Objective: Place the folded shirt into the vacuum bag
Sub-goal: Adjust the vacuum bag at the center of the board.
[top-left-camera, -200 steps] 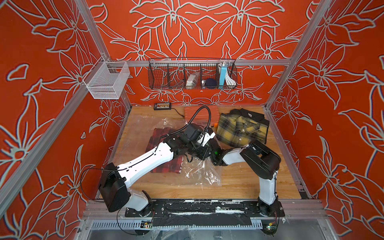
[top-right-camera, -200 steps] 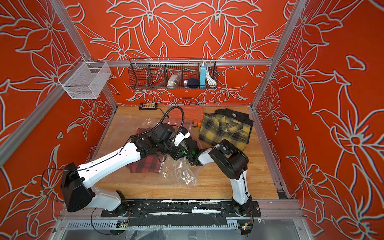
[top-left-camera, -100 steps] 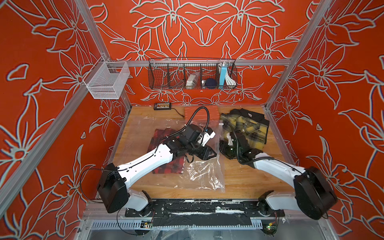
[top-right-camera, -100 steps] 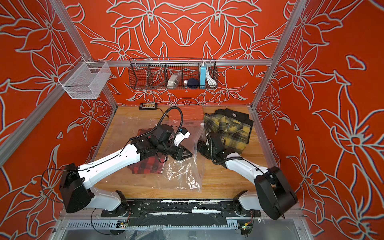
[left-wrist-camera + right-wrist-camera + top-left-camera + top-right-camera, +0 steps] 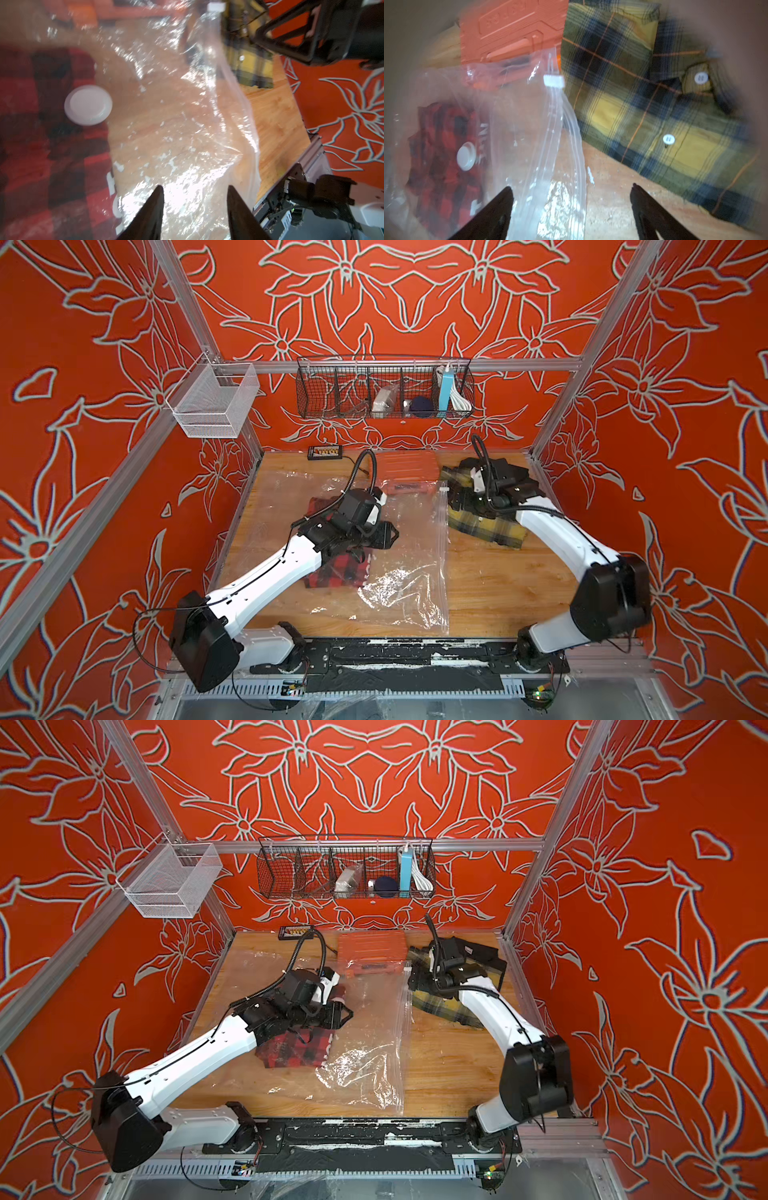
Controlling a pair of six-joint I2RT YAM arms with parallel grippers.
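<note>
We are judging the task unfinished: the soft folded yellow plaid shirt (image 5: pixel 486 529) is lying just beside the zip edge (image 5: pixel 445 556) of the clear, crinkly vacuum bag (image 5: pixel 407 572), which seemingly is holding a red plaid shirt (image 5: pixel 332 576) under its round white valve cap (image 5: pixel 88 105). The left gripper (image 5: pixel 195 187) is hovering over the bag, fingers partly apart, empty; the right gripper (image 5: pixel 571 186), near the yellow shirt, is gaping wide, empty.

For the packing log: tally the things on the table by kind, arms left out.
Shirts: 2, red shirt and yellow shirt
Vacuum bag: 1
Orange case: 1
Black box: 1
Total: 5
</note>
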